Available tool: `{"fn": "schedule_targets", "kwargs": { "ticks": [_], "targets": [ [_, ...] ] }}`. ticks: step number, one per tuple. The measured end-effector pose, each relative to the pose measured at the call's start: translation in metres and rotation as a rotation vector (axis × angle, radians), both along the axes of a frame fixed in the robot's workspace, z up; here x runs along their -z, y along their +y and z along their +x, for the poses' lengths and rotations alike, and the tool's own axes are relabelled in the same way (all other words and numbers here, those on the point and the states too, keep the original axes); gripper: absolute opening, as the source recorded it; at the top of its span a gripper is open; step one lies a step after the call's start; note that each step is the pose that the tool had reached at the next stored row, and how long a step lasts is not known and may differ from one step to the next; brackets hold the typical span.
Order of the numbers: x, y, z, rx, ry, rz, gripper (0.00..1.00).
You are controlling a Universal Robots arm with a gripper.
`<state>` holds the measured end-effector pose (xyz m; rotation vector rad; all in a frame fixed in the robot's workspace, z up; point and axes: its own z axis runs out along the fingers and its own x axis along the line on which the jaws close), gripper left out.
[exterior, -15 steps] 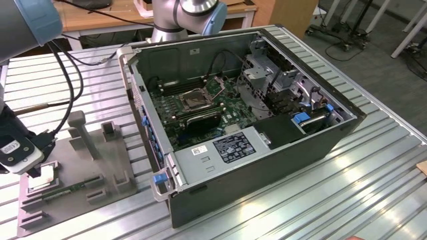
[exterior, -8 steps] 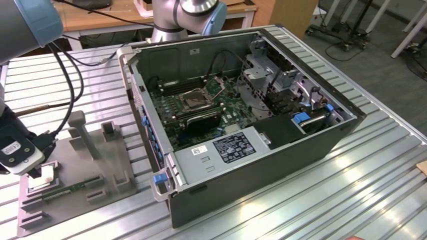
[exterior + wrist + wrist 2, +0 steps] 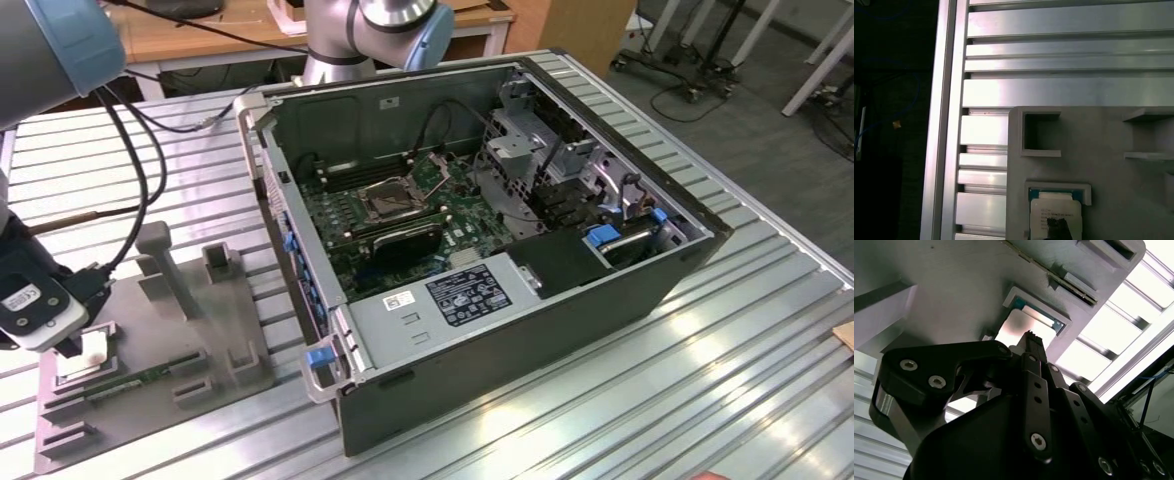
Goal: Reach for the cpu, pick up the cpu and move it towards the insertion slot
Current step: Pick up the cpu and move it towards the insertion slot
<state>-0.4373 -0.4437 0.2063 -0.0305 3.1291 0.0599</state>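
Observation:
The cpu [image 3: 80, 365] lies flat in a square recess at the exterior view's left end of a grey holder plate [image 3: 214, 330]. In both wrist views it is a pale square chip [image 3: 1026, 322] [image 3: 1053, 212] with a green edge, framed by the recess. My gripper [image 3: 70, 342] hangs directly over it, and its dark tip [image 3: 1029, 339] [image 3: 1059, 229] is very close to the chip's face. The insertion slot [image 3: 391, 200], a metal-framed square with a dark centre, sits on the motherboard inside the open computer case [image 3: 561, 310], well towards the exterior view's right of the gripper.
A green memory stick [image 3: 134, 380] lies on the holder plate beside the cpu. Grey posts [image 3: 158, 262] rise from the plate. The slatted metal table [image 3: 694, 400] ends close to the holder [image 3: 946, 125]. Cables [image 3: 147, 190] hang from the arm.

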Motion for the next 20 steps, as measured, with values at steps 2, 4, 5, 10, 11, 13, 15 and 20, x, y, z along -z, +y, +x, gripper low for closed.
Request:
{"fn": "schedule_targets", "kwargs": {
  "ticks": [2, 4, 5, 10, 11, 13, 15, 20],
  "targets": [
    [0.0016, -0.0001, -0.0001, 0.0, 0.0001, 0.0, 0.11],
    [0.0017, -0.0002, -0.0001, 0.0, 0.0003, -0.0002, 0.11],
    [0.0018, -0.0001, 0.0, 0.0, 0.0002, -0.0001, 0.11],
    [0.002, -0.0001, 0.0, 0.0, 0.0001, 0.0, 0.11],
    [0.002, -0.0001, 0.0, 0.0, 0.0001, -0.0001, 0.11],
    [0.0021, -0.0001, 0.0, 0.0, 0.0, 0.0, 0.11],
    [0.0021, -0.0001, 0.0, 0.0, 0.0001, 0.0, 0.11],
    [0.0022, -0.0001, 0.0, 0.0, 0.0, 0.0, 0.24]
  ]
}}
